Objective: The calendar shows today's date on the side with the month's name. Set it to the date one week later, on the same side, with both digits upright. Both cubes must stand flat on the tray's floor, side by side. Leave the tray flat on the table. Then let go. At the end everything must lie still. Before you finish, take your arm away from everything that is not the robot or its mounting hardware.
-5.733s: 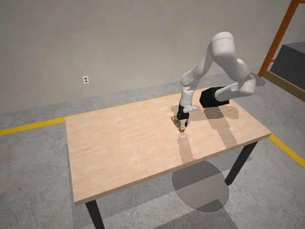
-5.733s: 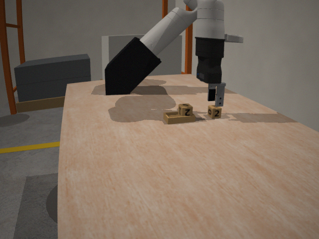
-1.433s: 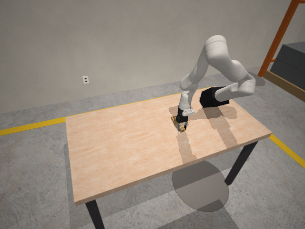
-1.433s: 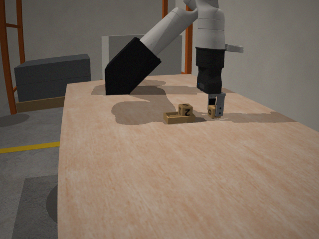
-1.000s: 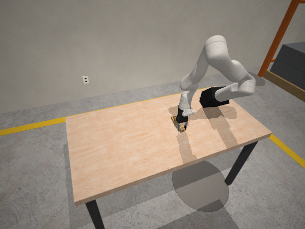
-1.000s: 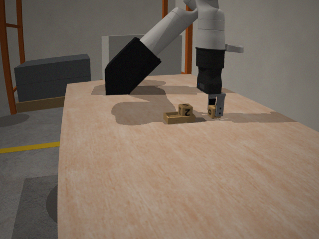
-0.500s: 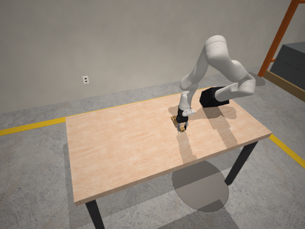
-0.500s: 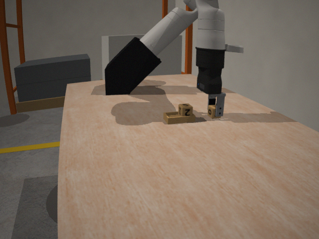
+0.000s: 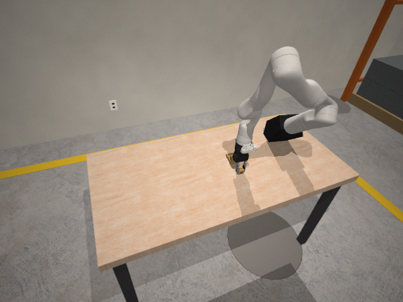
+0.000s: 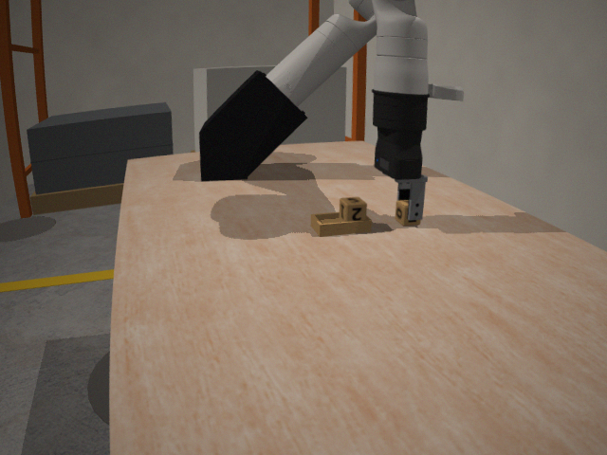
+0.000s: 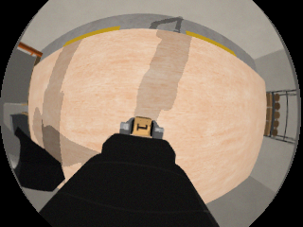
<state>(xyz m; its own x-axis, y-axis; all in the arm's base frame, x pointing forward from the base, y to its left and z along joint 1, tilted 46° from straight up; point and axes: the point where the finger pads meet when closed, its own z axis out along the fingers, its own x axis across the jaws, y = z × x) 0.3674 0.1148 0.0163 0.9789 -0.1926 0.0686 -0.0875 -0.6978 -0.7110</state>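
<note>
Here, a pale wooden table (image 9: 169,195) on grey concrete floor.
The fingers (image 10: 414,203) pinch a number cube (image 10: 402,212) beside the tray (image 10: 329,226); yellow floor tape (image 9: 39,167), orange rack (image 10: 10,112) behind.

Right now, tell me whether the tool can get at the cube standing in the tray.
Probably not yet: the tool is closed on the other cube, out on the table. The tray cube itself has nothing over it.

One cube (image 10: 353,208) is seated in the tray's (image 10: 327,226) right end; a second cube (image 10: 403,212) stands on the table (image 10: 303,318), just right of the tray.
</note>
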